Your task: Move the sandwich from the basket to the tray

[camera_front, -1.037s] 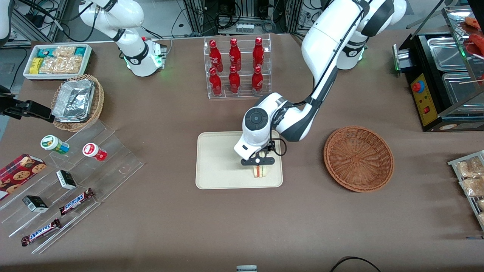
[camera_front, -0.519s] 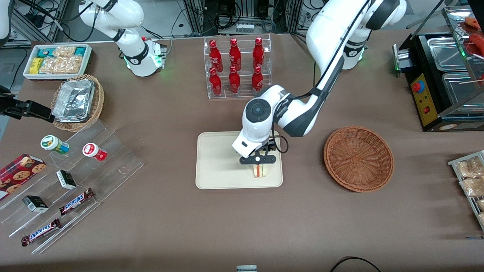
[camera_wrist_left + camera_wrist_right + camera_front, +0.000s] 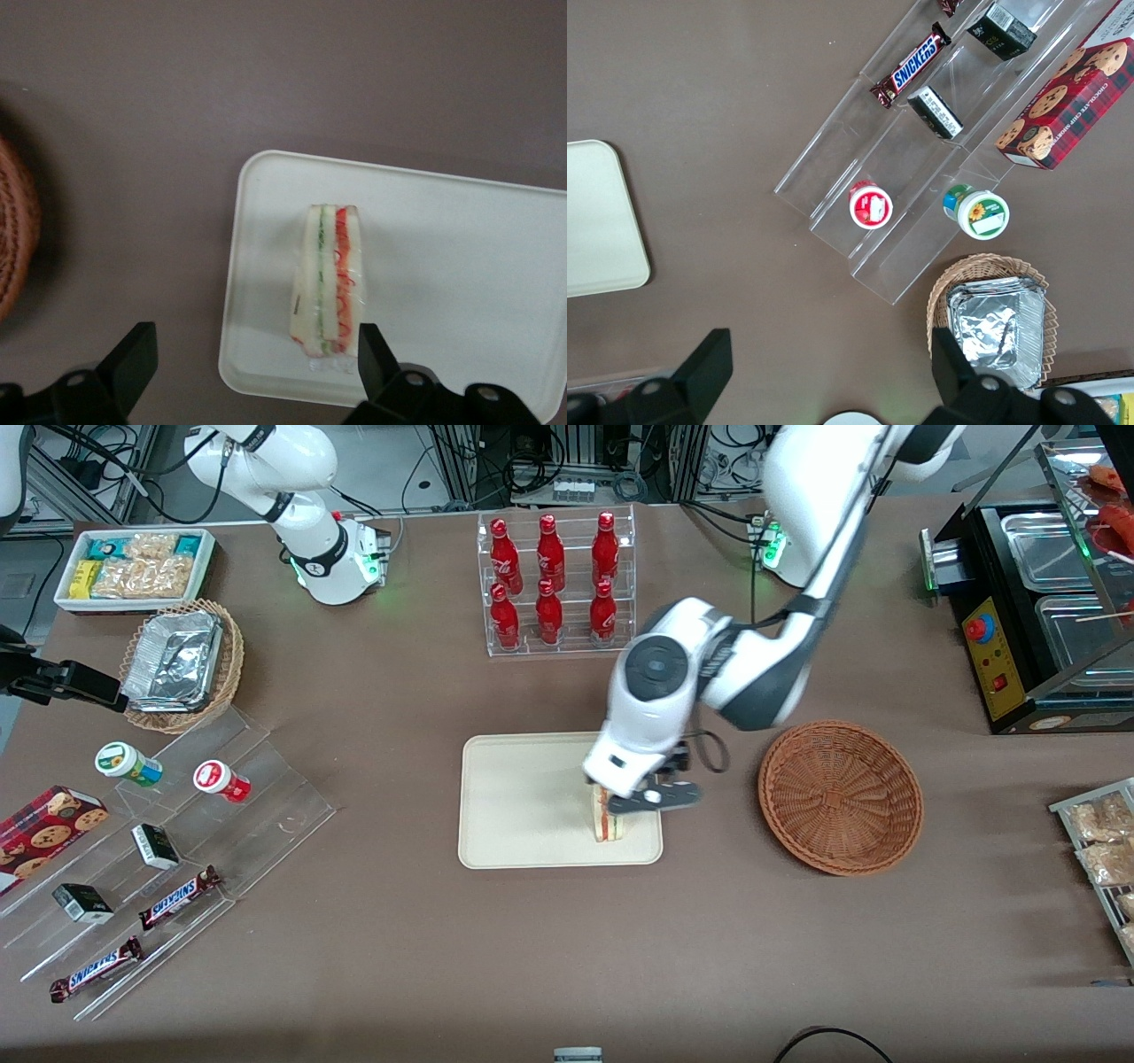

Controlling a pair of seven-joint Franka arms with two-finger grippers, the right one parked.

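Hovering above the tray's [image 3: 523,797] edge nearest the basket [image 3: 840,797], the gripper [image 3: 654,800] has its fingers [image 3: 133,359] spread wide with nothing between them.

Sandwich [image 3: 606,819]: lies on the tray just beneath and beside the gripper, apart from both fingers; its cut side shows green and red-orange filling layers in the wrist view [image 3: 330,279], where it appears wrapped in clear film.

Tray [image 3: 461,266]: flat, cream-beige, directly under the gripper, bearing only the sandwich near its edge nearest the basket.

Basket: reddish-brown wicker, sits near the gripper toward the working arm's end of the table, apart from the tray; nothing lies in it.

Bottle rack [image 3: 556,583]: clear tiered stand of red bottles, farther from the front camera than the gripper.
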